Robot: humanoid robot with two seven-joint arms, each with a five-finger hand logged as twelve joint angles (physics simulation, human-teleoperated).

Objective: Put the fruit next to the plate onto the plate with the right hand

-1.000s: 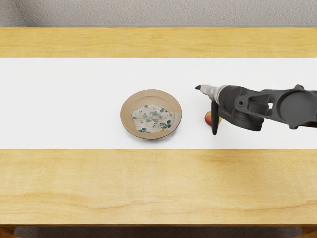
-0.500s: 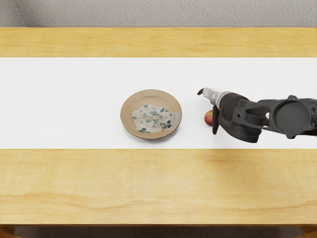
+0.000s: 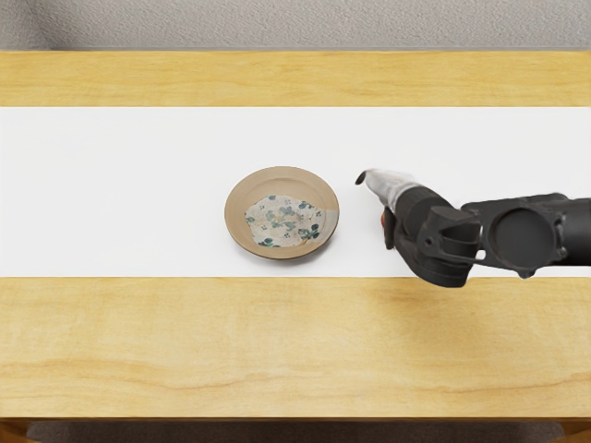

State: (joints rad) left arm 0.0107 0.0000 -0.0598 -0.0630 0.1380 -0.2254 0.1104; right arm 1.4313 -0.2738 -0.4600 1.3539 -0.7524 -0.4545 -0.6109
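The fruit [image 3: 383, 219] shows only as a red sliver near the plate [image 3: 235, 198], on its right and not on it, so the placing is not done. My right hand [image 3: 399, 210] covers it over the worktop [image 3: 277, 332]. I cannot tell whether my fingers [image 3: 379, 181] are clamped on it or apart, and the whole carry is left.

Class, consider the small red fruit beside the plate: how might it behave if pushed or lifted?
The fruit, mostly hidden under the right robot hand, seems small and rounded, so it would probably roll if nudged on the flat white cloth. Its size suggests it is light.
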